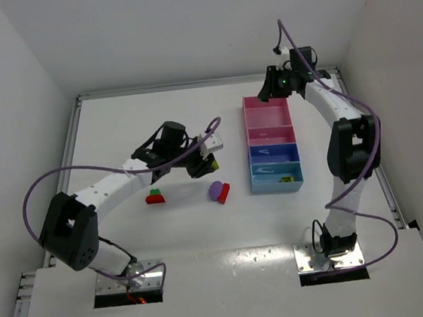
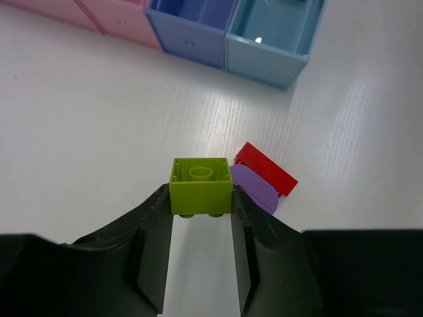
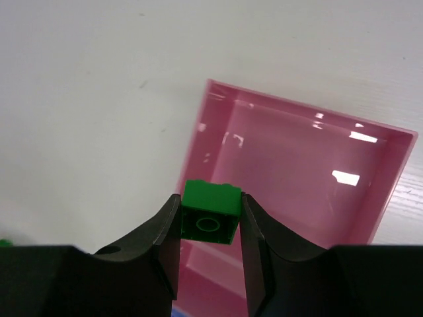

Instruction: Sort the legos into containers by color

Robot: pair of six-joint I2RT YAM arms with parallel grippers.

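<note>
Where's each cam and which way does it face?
Top external: fixed above, behind the bases, looking down on the table; left gripper and right gripper show.
Left wrist: looks past its own fingers, shut on a lime brick, toward red brick and light blue compartment.
Right wrist: looks past its own fingers, shut on a green brick, into the large pink compartment.
Shared: top and left wrist, the red brick; top and right wrist, the large pink compartment.

Left gripper (image 2: 201, 201) clamps lime brick (image 2: 201, 187), right gripper (image 3: 210, 205) clamps green brick (image 3: 211, 214).
</note>
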